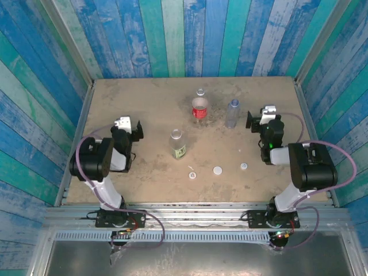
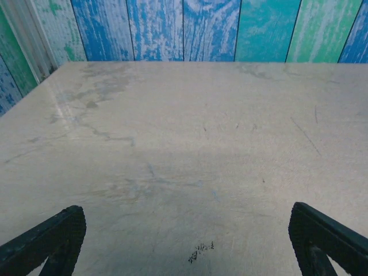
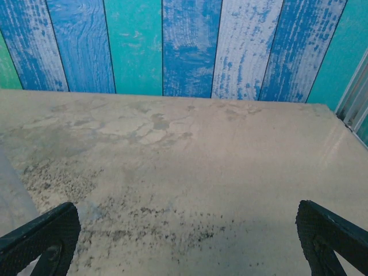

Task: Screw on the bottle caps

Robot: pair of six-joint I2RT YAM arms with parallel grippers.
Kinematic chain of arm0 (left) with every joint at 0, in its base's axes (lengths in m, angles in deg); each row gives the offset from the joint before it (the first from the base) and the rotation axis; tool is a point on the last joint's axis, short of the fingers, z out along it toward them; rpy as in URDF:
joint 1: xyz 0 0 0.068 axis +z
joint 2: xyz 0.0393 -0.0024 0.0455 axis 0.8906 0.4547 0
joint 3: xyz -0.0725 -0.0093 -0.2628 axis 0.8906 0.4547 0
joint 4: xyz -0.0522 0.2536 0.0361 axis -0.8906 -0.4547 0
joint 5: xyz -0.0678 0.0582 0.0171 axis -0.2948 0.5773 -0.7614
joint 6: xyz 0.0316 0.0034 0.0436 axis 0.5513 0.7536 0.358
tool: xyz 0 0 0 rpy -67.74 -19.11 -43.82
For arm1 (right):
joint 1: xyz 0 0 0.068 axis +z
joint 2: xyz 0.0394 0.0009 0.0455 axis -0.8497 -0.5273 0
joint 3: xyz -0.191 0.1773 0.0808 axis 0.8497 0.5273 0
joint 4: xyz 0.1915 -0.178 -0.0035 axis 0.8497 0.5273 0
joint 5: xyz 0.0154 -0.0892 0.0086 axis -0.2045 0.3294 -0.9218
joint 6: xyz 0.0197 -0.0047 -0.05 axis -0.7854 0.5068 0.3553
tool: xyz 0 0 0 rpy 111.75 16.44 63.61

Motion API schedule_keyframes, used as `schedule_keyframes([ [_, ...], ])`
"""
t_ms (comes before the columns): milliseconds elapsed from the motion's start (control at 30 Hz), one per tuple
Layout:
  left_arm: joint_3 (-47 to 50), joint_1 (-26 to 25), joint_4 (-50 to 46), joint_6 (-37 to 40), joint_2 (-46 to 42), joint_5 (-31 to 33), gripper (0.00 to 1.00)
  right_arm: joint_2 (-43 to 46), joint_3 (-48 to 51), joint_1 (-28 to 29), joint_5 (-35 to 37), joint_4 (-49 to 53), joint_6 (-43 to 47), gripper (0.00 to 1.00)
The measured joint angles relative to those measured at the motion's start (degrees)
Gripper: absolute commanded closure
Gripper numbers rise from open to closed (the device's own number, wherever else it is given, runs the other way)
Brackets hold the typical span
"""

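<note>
From above, the three bottle caps [image 1: 217, 170] lie loose in a row at the near part of the table [image 1: 115, 98], between the two arms. All three are well apart from the left fingers [image 1: 136, 130] and the right fingers [image 1: 251, 119]. Both pairs are spread wide and hold nothing. The green-yellow-labelled bottle [image 1: 179, 146] stands nearest the left fingers. The bluish bottle [image 1: 232, 113] stands near the right fingers, and the red-labelled bottle [image 1: 199, 109] is further back between them. The likely trouble is a toppled bottle: they look light and stand unsupported, so a sideways brush from a spread finger could tip one. The flat little caps could also skid away under a poor pinch, or go onto a neck crooked.

At the left wrist, the left fingers [image 2: 52, 244] stand released over marked table, facing the plank wall [image 2: 184, 29].

At the right wrist, the right fingers [image 3: 46, 236] likewise stand apart and ungripped above speckled table.
</note>
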Motion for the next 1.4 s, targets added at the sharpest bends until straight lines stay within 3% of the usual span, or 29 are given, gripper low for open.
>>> schedule_keyframes([
  [300,3.4,0.0,-3.4,-0.3,-8.2,0.6,0.06,3.9,1.9,0.3,0.0,7.6,1.1,0.00],
  [1000,3.8,0.1,-6.4,-0.6,-10.5,1.4,0.06,5.7,2.6,0.3,0.2,12.5,2.0,0.00],
  [1267,4.7,-0.7,-11.8,-0.8,-21.6,5.0,0.06,18.2,4.5,0.3,1.3,17.8,2.0,0.00],
  [1400,4.5,-5.4,-15.9,1.1,-29.2,8.4,0.06,26.0,4.5,1.0,0.8,22.2,1.9,0.00],
])
